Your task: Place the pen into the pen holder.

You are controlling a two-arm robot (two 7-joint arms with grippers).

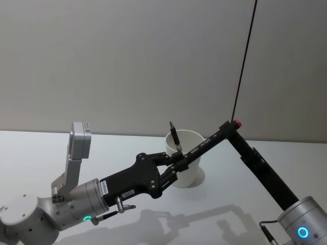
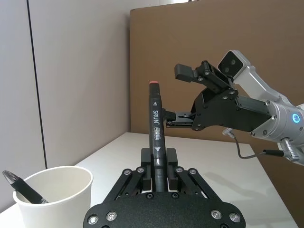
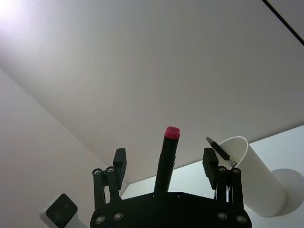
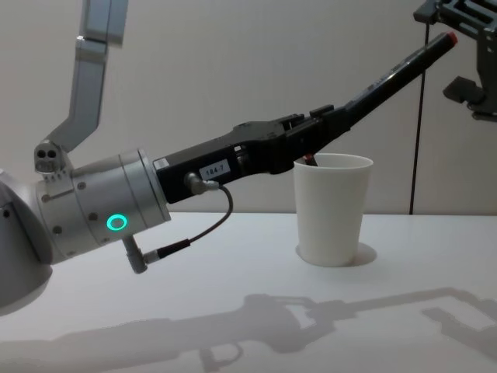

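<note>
White counter (image 1: 46,153): left claw (image 1: 179,162) clamped on pen (image 1: 209,139) over cup (image 1: 193,172). Right claw (image 3: 164,156), apart, flanks its red end. Handover looks next and needs closing.

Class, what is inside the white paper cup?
A black pen leans inside the white paper cup, top above the rim; the wall hides its lower end. The left gripper holds a black marker above.
</note>
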